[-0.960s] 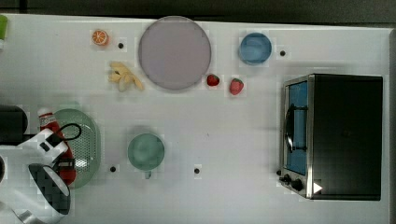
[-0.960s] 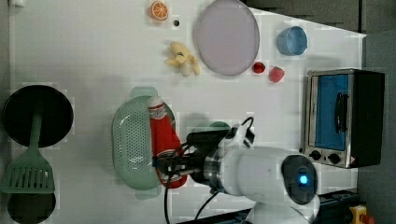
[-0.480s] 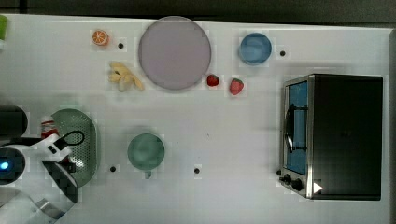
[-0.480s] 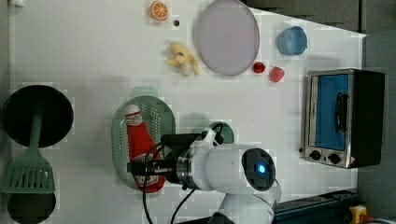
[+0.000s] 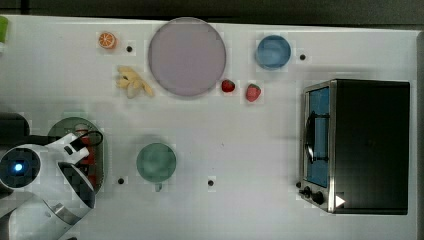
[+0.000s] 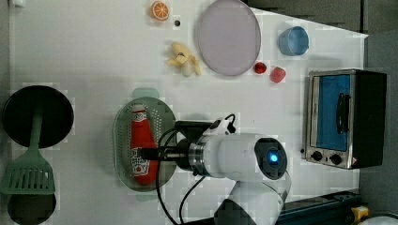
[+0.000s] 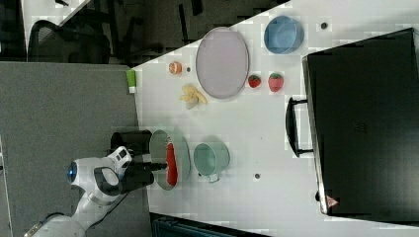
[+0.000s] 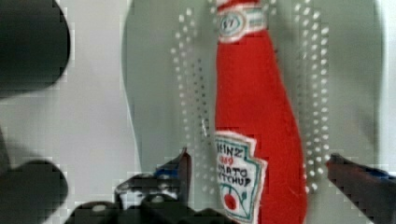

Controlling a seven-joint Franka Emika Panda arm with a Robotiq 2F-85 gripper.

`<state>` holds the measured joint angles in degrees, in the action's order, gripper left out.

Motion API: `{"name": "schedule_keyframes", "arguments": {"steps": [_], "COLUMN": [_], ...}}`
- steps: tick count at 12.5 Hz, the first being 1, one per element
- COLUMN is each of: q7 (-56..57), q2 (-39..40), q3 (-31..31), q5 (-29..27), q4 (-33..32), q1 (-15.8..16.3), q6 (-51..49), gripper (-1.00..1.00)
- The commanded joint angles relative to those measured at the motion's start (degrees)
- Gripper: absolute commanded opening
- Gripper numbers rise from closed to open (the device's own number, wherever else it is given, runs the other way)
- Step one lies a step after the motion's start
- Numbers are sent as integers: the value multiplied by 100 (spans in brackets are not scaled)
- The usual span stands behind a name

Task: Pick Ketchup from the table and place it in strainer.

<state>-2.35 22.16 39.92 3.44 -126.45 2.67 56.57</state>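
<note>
The slim red ketchup squeeze bottle (image 8: 254,112) has a white label with green edging; the pale green oval plastic strainer (image 8: 154,93) under it is dotted with small pale holes.

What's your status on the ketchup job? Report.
Gripper open, fingers clear of either side of the bottle. Ketchup lying flat in the strainer. Nothing in the way.

One ketchup (image 6: 141,145), one strainer (image 6: 123,140). Two strawberries (image 5: 228,86) (image 5: 253,92). Two cups: green (image 5: 156,162), blue (image 5: 273,52). One plate (image 5: 187,56), one orange slice (image 5: 106,40), one toaster oven (image 5: 357,145), one spatula (image 6: 29,171).
</note>
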Motion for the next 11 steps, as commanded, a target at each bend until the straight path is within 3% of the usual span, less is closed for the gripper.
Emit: {"name": "schedule_keyframes", "arguments": {"steps": [1,7,11], "q7": [-348,-347,-290], "q2": [-768,-2250,-2762], "q3": [-16,-679,-1763], "q5": [-81,-112,-116], "q4": [175,474,1060], "q1": [-379,-1400,-1670], "q6": [-326,-2026,-3275], "gripper": [100,100,100]}}
